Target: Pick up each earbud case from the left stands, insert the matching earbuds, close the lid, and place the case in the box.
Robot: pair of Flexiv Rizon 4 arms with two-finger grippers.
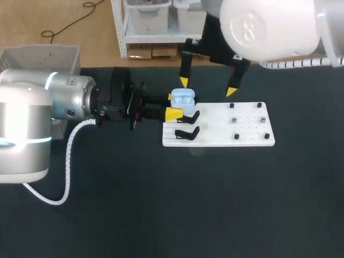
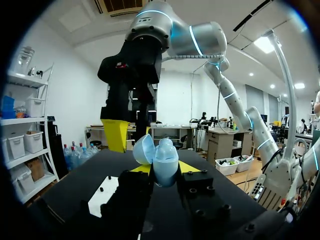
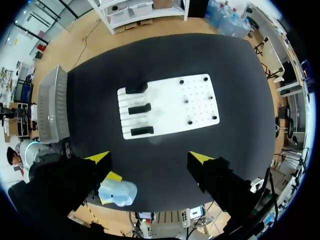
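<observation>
Gripping the pale blue earbud case (image 1: 183, 97) from two sides, the left gripper (image 1: 172, 105) had its yellow tips closed against the case's flanks and held it over the far-left corner of the white board (image 1: 226, 131), just above the end of the black stands (image 1: 187, 133) that lined the board's left edge. In the left wrist view the case stood upright between those tips, its long axis roughly vertical and its mouth turned upward. The lid was hinged open and leaned away to one side of the body, so the two rounded halves showed side by side. Earbuds could be seen sitting inside. The right gripper (image 1: 207, 86) hung over the far edge of the board with its jaws spread wide and nothing between them. Its fingers pointed down, one yellow tip just beyond the case and the other above the middle of the board's far edge. The board lay flat with its long side running left to right. The grey box (image 1: 40, 56) sat well to the left of the board, beyond the left arm
</observation>
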